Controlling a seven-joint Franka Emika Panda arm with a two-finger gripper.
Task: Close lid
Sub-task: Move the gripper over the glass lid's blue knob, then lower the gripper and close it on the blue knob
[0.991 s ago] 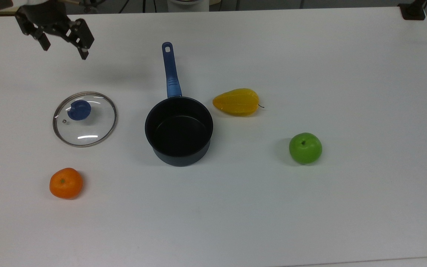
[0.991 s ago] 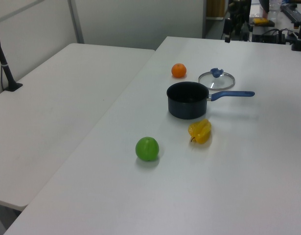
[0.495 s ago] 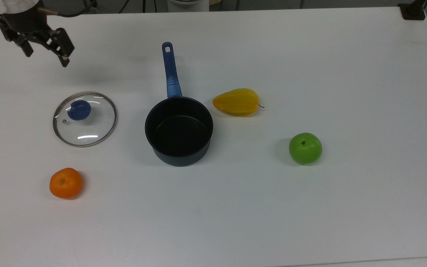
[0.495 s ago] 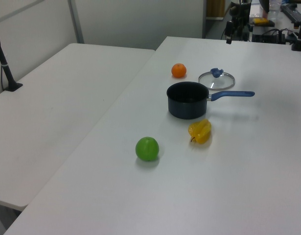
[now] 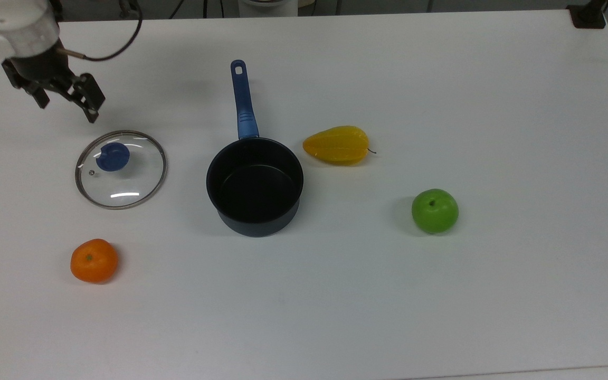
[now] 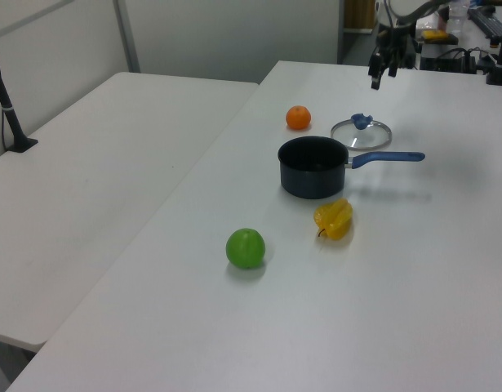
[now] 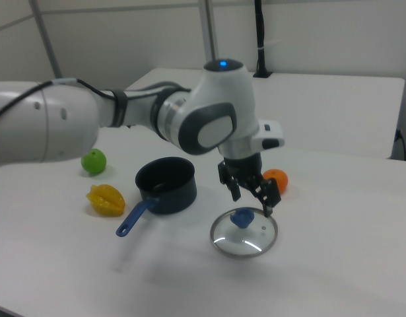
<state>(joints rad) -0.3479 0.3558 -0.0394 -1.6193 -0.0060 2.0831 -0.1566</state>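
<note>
In the right view, the lid [image 7: 244, 232] lay flat on the white table [image 7: 335, 264], nearest the camera, knob up, and well apart from the saucepan [image 7: 166, 185]. The gripper [image 7: 251, 202] hung well above the lid, clear of the blue knob [image 7: 241, 217], its fingers [image 7: 269, 199] spread wide and holding nothing. Behind the gripper sat the orange [image 7: 276, 179]. The saucepan stood open toward the right view's left, its blue handle [image 7: 133, 218] pointing toward the camera. The yellow fruit [image 7: 105, 199] lay beside the handle, and the green apple [image 7: 94, 161] rested farther back.

In the top view, the gripper [image 5: 66, 108] was above the lid [image 5: 121, 169] toward the upper left, and the lid lay to the left of the saucepan [image 5: 255, 186]
</note>
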